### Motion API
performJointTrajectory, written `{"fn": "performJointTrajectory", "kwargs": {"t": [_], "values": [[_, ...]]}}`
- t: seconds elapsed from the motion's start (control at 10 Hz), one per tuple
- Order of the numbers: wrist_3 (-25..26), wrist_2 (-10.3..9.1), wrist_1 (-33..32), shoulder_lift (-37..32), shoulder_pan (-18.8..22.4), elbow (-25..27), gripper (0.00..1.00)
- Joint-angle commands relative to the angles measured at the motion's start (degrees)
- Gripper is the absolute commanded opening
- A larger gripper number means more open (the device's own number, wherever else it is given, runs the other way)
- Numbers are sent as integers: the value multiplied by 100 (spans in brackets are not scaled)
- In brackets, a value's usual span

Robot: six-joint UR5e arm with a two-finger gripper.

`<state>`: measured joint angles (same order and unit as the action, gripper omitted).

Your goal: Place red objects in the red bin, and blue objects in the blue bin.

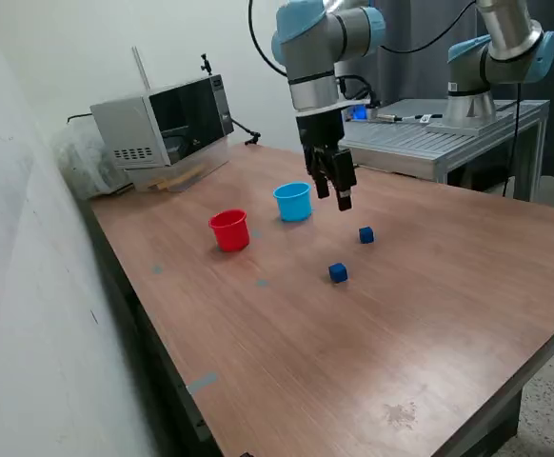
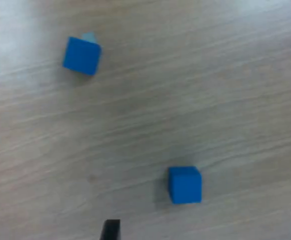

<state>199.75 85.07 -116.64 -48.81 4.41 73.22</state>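
Note:
Two small dark blue cubes lie on the wooden table: one (image 1: 366, 234) farther back and one (image 1: 338, 273) nearer the front. Both also show in the wrist view, one (image 2: 82, 55) and the other (image 2: 185, 185) close to my fingertips. The light blue cup (image 1: 293, 201) and the red cup (image 1: 229, 229) stand upright side by side, the red one toward the exterior view's left. My gripper (image 1: 333, 195) hangs open and empty above the table, just right of the blue cup and behind the cubes. Its fingertips (image 2: 110, 231) show wide apart. No red cubes are in view.
A microwave-like appliance (image 1: 168, 119) stands at the table's back left corner against the wall. A second robot arm (image 1: 501, 57) stands on a metal bench (image 1: 439, 138) behind the table. Bits of tape (image 1: 201, 383) mark the table near its left edge.

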Motion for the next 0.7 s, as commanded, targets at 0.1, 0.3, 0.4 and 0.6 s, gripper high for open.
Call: {"fn": "performJointTrajectory", "kwargs": {"t": [0.1, 0.3, 0.4, 0.6], "values": [[20, -52, -499, 748, 51, -36, 100], [-15, -52, -658, 969, 51, -255, 100], [-41, -52, -685, 978, 51, -308, 100], [-103, -43, -737, 1083, 51, -387, 100]]}}
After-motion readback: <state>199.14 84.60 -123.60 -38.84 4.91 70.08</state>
